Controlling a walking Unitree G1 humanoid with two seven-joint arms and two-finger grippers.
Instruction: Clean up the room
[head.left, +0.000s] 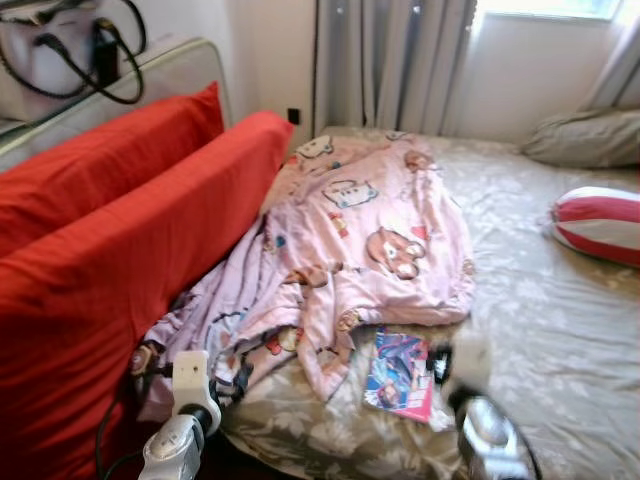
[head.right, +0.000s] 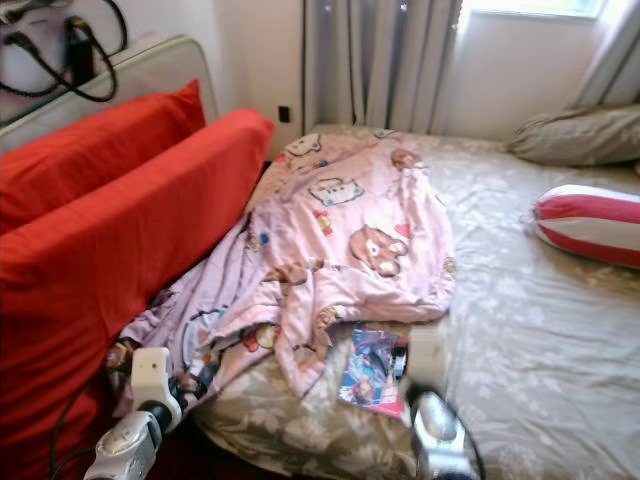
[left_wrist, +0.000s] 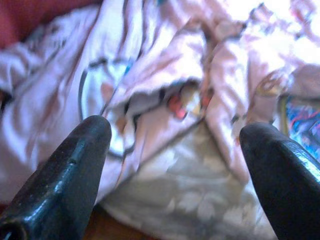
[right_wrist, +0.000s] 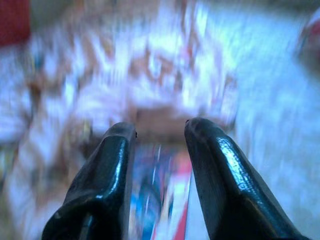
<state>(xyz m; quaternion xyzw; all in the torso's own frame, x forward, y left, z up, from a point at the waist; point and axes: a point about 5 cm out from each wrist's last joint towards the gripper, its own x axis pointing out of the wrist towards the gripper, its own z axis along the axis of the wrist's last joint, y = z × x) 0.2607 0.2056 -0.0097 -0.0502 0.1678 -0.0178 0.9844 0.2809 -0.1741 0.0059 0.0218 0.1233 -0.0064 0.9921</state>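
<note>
A crumpled pink cartoon-print blanket lies across the left half of the bed. A colourful book rests on the sheet at the blanket's near edge. My left gripper hovers at the blanket's near left corner by the bed's edge, its fingers wide open with nothing between them. My right gripper is blurred and hangs well above the bed, near the book's right edge. Its fingers stand a narrow gap apart and hold nothing.
Two big red cushions stand upright along the bed's left side. A red-and-white striped pillow and a beige pillow lie at the far right. A bag with black straps sits behind the cushions. Curtains hang at the back.
</note>
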